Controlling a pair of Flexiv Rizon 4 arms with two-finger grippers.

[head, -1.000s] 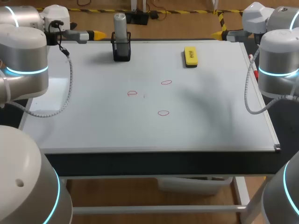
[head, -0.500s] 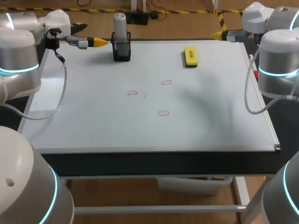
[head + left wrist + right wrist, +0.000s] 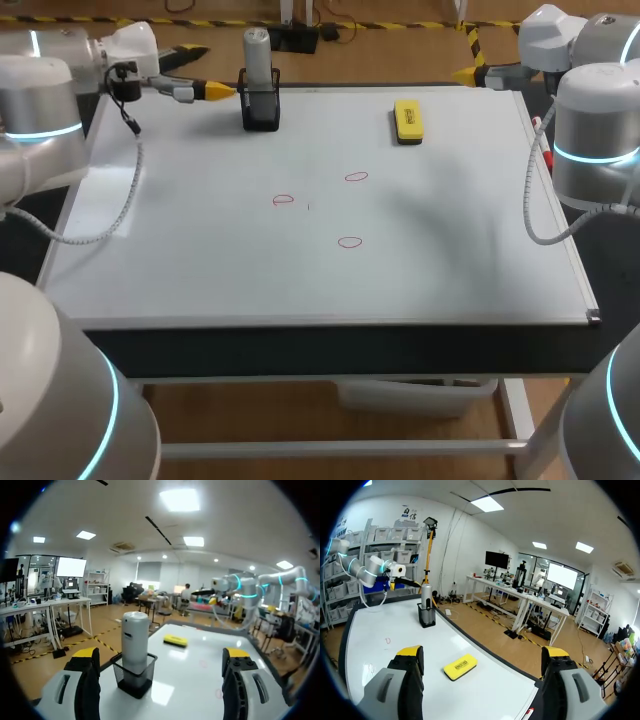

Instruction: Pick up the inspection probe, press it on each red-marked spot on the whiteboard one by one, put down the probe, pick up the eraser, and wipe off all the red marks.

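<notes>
At the far left corner of the counter (image 3: 300,348) the left claw (image 3: 161,655) hangs with its fingers spread wide and nothing between them, pointing at the inspection probe (image 3: 257,58). From the wrist view the probe lies just ahead, nearer one finger than the other.

I'd judge this as the very first step, the pick-up, not yet made. The next move calls for closing in, centring the probe between the fingers, gripping it above the holder's rim and lifting straight up so it comes clear.

The black mesh holder (image 3: 261,113) is the only container here. The grey probe stands upright in it, and I can see nothing else inside.

Further right on the whiteboard (image 3: 190,270) are three red marks (image 3: 283,200), untouched, with the yellow eraser (image 3: 408,119) lying flat near the far edge. The right claw (image 3: 482,654) waits off the far right corner, fingers apart and empty.
</notes>
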